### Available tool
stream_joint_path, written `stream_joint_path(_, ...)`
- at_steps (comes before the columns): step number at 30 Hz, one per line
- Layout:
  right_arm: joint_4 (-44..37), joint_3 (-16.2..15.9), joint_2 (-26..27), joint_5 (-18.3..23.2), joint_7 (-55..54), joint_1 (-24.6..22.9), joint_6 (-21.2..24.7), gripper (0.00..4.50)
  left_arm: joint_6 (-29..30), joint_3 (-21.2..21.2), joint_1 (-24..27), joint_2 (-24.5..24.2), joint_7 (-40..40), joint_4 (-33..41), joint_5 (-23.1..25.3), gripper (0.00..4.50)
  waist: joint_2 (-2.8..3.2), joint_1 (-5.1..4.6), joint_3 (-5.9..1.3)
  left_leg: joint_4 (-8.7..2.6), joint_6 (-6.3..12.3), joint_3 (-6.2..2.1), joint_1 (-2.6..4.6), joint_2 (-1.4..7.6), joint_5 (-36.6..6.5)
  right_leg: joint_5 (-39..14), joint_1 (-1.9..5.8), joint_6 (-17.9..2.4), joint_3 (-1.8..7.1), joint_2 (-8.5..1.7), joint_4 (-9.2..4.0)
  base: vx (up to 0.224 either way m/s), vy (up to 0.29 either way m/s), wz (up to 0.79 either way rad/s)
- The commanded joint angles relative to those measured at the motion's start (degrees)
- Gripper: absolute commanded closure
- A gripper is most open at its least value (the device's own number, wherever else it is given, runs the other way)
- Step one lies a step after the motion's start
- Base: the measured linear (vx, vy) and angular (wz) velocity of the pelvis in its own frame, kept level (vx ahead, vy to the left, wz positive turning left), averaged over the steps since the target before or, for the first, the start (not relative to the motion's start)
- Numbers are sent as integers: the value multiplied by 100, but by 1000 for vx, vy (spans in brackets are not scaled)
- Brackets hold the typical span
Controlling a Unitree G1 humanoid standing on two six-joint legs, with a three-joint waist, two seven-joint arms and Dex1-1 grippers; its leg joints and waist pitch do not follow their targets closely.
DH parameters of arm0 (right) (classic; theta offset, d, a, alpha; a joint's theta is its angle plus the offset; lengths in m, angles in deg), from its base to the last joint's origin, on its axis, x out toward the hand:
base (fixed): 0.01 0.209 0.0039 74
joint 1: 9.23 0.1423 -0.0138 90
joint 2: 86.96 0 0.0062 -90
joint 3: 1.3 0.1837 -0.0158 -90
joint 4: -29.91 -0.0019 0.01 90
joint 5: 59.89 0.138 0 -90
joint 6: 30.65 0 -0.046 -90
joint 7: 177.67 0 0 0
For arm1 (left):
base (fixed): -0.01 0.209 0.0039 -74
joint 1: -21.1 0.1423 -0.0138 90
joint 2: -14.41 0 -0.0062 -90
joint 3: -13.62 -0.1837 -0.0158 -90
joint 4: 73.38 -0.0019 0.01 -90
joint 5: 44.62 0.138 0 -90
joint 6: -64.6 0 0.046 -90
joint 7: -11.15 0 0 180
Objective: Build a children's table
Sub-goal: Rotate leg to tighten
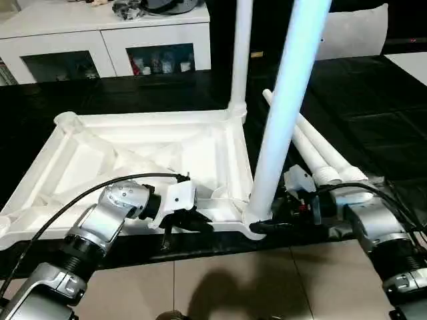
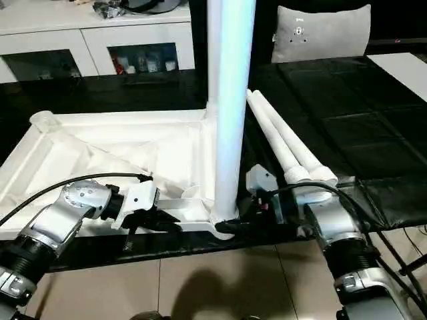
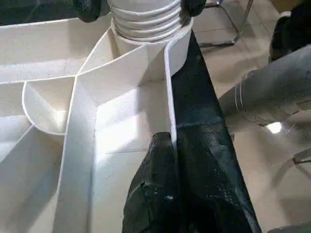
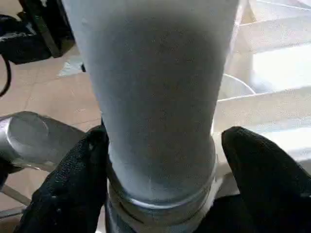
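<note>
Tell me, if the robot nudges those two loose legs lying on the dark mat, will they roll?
Probably. The two loose legs are round, smooth tubes, so a sideways push likely rolls them. Being wider at one end, they would likely curve rather than roll straight.

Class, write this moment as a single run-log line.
left gripper: shut on tabletop rim | right gripper: around near leg base | two legs standing | two lying

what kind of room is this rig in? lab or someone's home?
Probably a home-style room or a mock-up of one. A white cabinet with glass doors stands at the back, a grey cushion lies behind the black mat, and the floor is beige tile.
</note>
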Motion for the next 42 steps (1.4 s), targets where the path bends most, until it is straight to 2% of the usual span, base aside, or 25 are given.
stream_joint_path(1, -161, -33, 32, 70, 59, 103, 74, 103, -110, -263, -26, -45, 323, -8, 105, 450, -73, -8, -389, -374, 455, -45, 17, 273, -1151, -1662, 326, -1220, 230, -365, -399, 0, 0, 0)
stream_joint_path(6, -300, -53, 68, 206, 202, -54, 280, 150, 14, -249, 51, -66, 405, 46, -9, 450, -69, -5, -394, -369, 452, -42, 17, 273, -1098, -1539, 331, -1242, 233, -357, -386, 0, 0, 0)
stream_joint_path(9, -371, -29, 83, 281, 239, -111, 375, 161, 94, -213, 102, -57, 423, 103, -74, 450, -71, -2, -396, -367, 464, -42, 10, 274, -1050, -1480, 335, -1257, 234, -360, -377, 0, 0, 0)
stream_joint_path(10, -523, 55, 162, 471, 205, -202, 581, 169, 341, -125, 217, -43, 358, 281, -198, 450, -62, -4, -397, -370, 458, -43, 18, 278, -1079, -1502, 328, -1266, 231, -359, -376, 0, 0, 0)
stream_joint_path(12, -658, 102, 264, 564, 58, -285, 793, 175, 611, -31, 331, -13, 189, 457, -277, 450, -64, -8, -395, -379, 450, -42, 14, 292, -1056, -1453, 332, -1277, 238, -359, -370, 0, 0, 0)
stream_joint_path(15, -483, 207, 766, 330, -1028, -252, 934, 180, 1293, 215, 497, 210, -446, 818, -409, 450, -64, -46, -376, -399, 353, -44, 16, 294, -1140, -1661, 315, -1247, 237, -363, -372, 0, 0, 0)
stream_joint_path(16, -256, 310, 1074, 196, -1704, -156, 968, 180, 1598, 297, 529, 349, -736, 949, -435, 450, -77, -106, -335, -421, 266, -53, -15, 259, -1272, -2115, 332, -1118, 215, -367, -414, 0, 0, 0)
stream_joint_path(17, -229, 326, 1116, 181, -1797, -145, 969, 180, 1637, 306, 533, 368, -771, 968, -438, 450, -95, -122, -325, -427, 216, -55, 3, 244, -1340, -2417, 319, -1022, 208, -376, -463, 0, 0, 0)
stream_joint_path(18, -74, 427, 1358, 153, -2271, -74, 990, 180, 1840, 356, 552, 486, -966, 1066, -460, 450, -107, -215, -314, -432, 93, -78, 15, 218, -1501, -2941, 312, -823, 196, -390, -518, 0, 0, 0)
stream_joint_path(20, 37, 491, 1510, 155, -2539, -17, 984, 180, 1969, 393, 547, 586, -1130, 1106, -456, 450, -91, -300, -307, -445, 63, -94, 30, 225, -1665, -3117, 289, -711, 195, -376, -548, 0, 0, 0)
stream_joint_path(21, 332, 648, 1872, 135, -3260, 150, 1016, 181, 2222, 453, 495, 895, -1624, 1154, -350, 450, -105, -353, -307, -440, 64, -93, 28, 231, -1689, -3038, 279, -755, 209, -385, -540, 0, 0, 0)
stream_joint_path(23, 446, 717, 2032, 116, -3586, 220, 1033, 181, 2352, 484, 465, 1061, -1892, 1180, -257, 450, -90, -407, -300, -439, 38, -103, 35, 218, -1753, -3092, 273, -747, 179, -369, -565, 0, 0, 0)
stream_joint_path(25, 727, 815, 2230, -8, -4255, 366, 998, 181, 2450, 568, 358, 1389, -2385, 1052, -137, 450, -95, -407, -313, -424, 65, -91, 60, 204, -1744, -3086, 251, -720, 192, -371, -582, 0, 0, 0)
stream_joint_path(26, 1107, 1026, 2426, -133, -5084, 552, 929, 181, 2510, 688, 187, 1795, -3046, 834, -16, 450, -55, -404, -306, -423, 61, -81, 69, 209, -1725, -2980, 235, -750, 208, -367, -575, 0, 0, 0)
stream_joint_path(27, 1406, 1205, 2544, -223, -5685, 691, 825, 181, 2508, 783, 32, 2115, -3579, 629, 64, 450, -77, -432, -285, -413, 16, -69, 118, 189, -1829, -3074, 201, -739, 190, -340, -617, 0, 0, 0)
stream_joint_path(28, 1444, 1229, 2551, -234, -5741, 704, 766, 181, 2491, 798, -7, 2181, -3692, 576, 85, 450, -83, -413, -300, -395, 7, -67, 150, 169, -1870, -3134, 200, -728, 177, -344, -620, 0, 0, 0)
stream_joint_path(29, 1476, 1264, 2543, -240, -5736, 710, 597, 146, 2455, 812, -101, 2310, -3912, 466, 141, 450, -67, -389, -320, -394, 65, -61, 136, 164, -1842, -3059, 225, -695, 186, -352, -635, 0, 0, 0)
stream_joint_path(30, 1442, 1292, 2536, -213, -5688, 696, 538, 111, 2425, 795, -135, 2341, -3951, 431, 164, 450, -57, -343, -334, -404, 157, -56, 109, 181, -1733, -2761, 235, -739, 206, -349, -616, 0, 0, 0)
stream_joint_path(32, 1363, 1411, 2526, -123, -5631, 669, 501, 109, 2413, 765, -167, 2354, -3962, 423, 210, 450, -72, -315, -381, -404, 320, -58, 37, 184, -1392, -2117, 302, -883, 222, -350, -519, 0, 0, 0)
stream_joint_path(33, 1248, 1506, 2463, -55, -5505, 615, 422, 99, 2359, 728, -186, 2293, -3885, 413, 260, 450, -21, -311, -392, -393, 400, -58, 22, 197, -1254, -1792, 305, -999, 223, -353, -484, 0, 0, 0)
stream_joint_path(35, 1182, 1536, 2409, -25, -5412, 579, 369, 83, 2338, 717, -188, 2246, -3824, 414, 277, 450, -36, -289, -407, -374, 497, -50, -4, 196, -1057, -1474, 324, -1119, 211, -351, -454, 0, 0, 0)
stream_joint_path(36, 1049, 1516, 2265, -14, -5171, 479, 293, 64, 2278, 696, -183, 2124, -3715, 384, 315, 450, -22, -268, -404, -358, 533, -44, -9, 190, -1047, -1537, 329, -1113, 201, -358, -471, 0, 0, 0)
stream_joint_path(39, 874, 1412, 1863, -86, -4638, 271, 33, 60, 2102, 644, -168, 1843, -3479, 232, 467, 450, -27, -203, -415, -349, 596, -53, -27, 189, -924, -1518, 356, -1045, 196, -367, -466, 0, 0, 0)
stream_joint_path(40, 805, 1361, 1749, -91, -4447, 211, -24, 41, 2033, 617, -159, 1764, -3383, 200, 475, 450, -8, -204, -414, -345, 607, -51, -24, 189, -926, -1491, 344, -1073, 195, -361, -455, 0, 0, 0)
stream_joint_path(42, 639, 1279, 1553, -80, -4101, 98, -71, 20, 1945, 585, -135, 1629, -3211, 170, 476, 450, -19, -199, -407, -351, 612, -57, -38, 199, -955, -1394, 362, -1112, 189, -356, -443, 0, 0, 0)
